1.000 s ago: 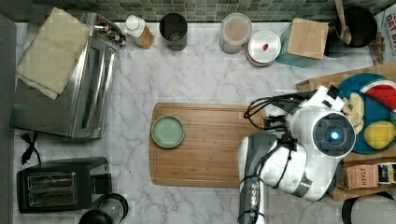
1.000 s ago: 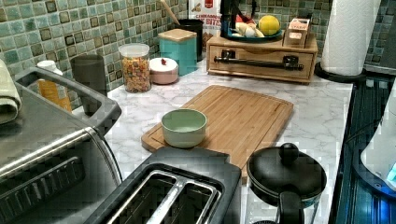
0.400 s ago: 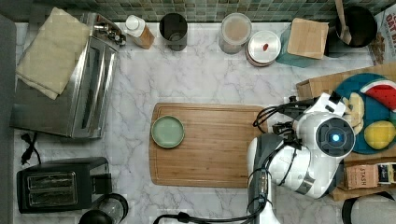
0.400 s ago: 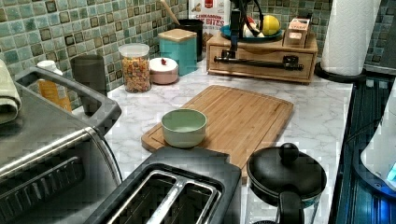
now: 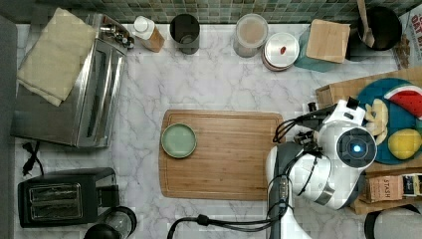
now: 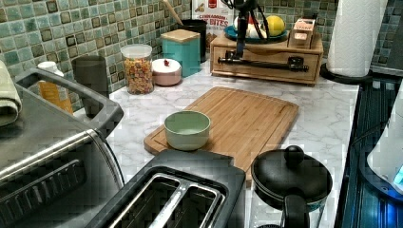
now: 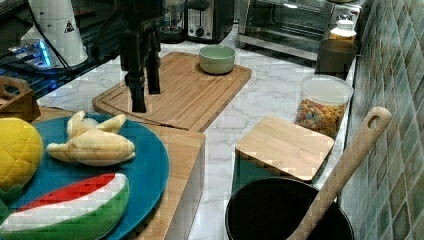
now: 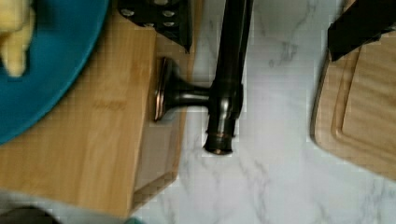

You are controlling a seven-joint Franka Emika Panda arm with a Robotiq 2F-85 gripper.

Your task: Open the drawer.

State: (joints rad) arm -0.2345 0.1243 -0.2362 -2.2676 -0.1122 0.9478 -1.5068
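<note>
The drawer [image 6: 266, 71] is the light-wood front of a low box at the back of the counter in the left view, and it looks flush with the box. Its long black bar handle [image 6: 266, 62] runs across the front on two brackets. My gripper [image 6: 239, 53] hangs just above the handle's end on the left view's left. In the wrist view the handle [image 8: 229, 70] and one bracket [image 8: 180, 95] lie between my fingers [image 8: 163, 16], which stand wide apart. My gripper [image 8: 260, 46] is open and holds nothing. The right view has my gripper [image 7: 146, 92] pointing down beside the box.
A blue plate [image 5: 393, 144] of fruit and a tea box [image 6: 302, 33] sit on the box's top. A wooden cutting board [image 5: 234, 159] with a green bowl [image 5: 178, 140] lies in front. A paper towel roll [image 6: 354, 35] stands at the left view's right.
My arm has shifted towards the top view's right, closer to the drawer box, and my gripper has come down towards the handle in the left view.
</note>
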